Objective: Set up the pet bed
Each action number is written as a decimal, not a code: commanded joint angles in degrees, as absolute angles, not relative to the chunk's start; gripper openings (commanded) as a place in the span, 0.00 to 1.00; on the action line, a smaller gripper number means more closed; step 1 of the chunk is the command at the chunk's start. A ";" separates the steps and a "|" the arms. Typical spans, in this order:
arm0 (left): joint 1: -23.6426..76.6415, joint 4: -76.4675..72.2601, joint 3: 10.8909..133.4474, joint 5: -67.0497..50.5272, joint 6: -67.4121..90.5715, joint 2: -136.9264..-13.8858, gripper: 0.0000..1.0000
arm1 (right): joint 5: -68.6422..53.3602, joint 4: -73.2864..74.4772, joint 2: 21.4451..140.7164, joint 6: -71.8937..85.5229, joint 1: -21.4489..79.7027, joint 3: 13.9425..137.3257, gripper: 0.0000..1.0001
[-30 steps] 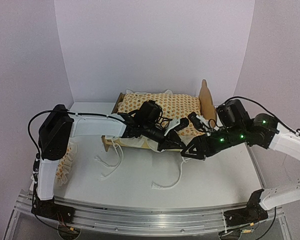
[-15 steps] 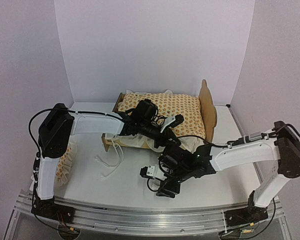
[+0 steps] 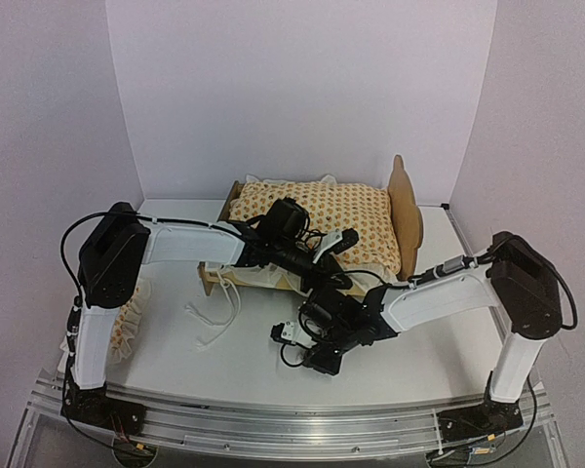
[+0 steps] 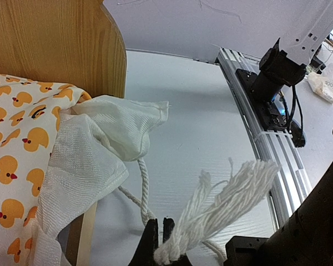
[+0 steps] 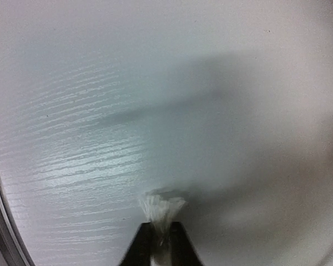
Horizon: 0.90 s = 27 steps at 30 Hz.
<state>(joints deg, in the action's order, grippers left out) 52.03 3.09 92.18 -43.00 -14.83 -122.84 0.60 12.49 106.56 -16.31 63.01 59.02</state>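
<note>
The pet bed (image 3: 224,210) stands at the back of the table, its scalloped wooden headboard (image 3: 403,200) on the right. A cream duck-patterned cushion (image 3: 317,210) lies on it. My left gripper (image 3: 345,282) is at the bed's front rail, near the headboard (image 4: 55,44). In the left wrist view this gripper (image 4: 160,235) is shut on a white tie cord (image 4: 140,185), just below its tassel (image 4: 227,199). My right gripper (image 3: 322,359) is low over the table in front of the bed. Seen from its wrist, the right gripper (image 5: 161,235) is shut on a frayed white tassel end (image 5: 162,208).
A small matching ruffled pillow (image 3: 127,317) lies at the left, partly behind the left arm. Loose white ties (image 3: 213,314) trail over the table (image 3: 429,351) in front of the bed's left end. The metal rail (image 3: 273,424) runs along the near edge.
My right arm swung from beside the bed down to the table in front, opened wide, then closed on the tassel end. The left arm has not moved.
</note>
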 commanded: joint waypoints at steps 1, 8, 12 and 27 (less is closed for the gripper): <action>51.94 3.08 92.89 -44.23 -15.60 -123.10 0.00 | -3.05 13.73 104.48 -13.22 63.66 56.60 0.00; 52.06 4.42 93.24 -45.06 -18.94 -123.47 0.00 | -10.67 12.72 88.48 1.47 63.63 55.04 0.00; 52.66 5.24 92.93 -46.05 -22.55 -123.57 0.00 | -12.32 12.23 77.67 16.38 63.63 48.09 0.00; 56.66 9.06 89.30 -45.78 -42.69 -124.85 0.00 | 22.05 10.08 40.52 60.23 62.67 20.68 0.00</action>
<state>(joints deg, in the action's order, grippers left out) 54.10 4.77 90.90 -44.91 -29.61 -123.17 6.15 10.80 45.61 45.64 63.04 23.69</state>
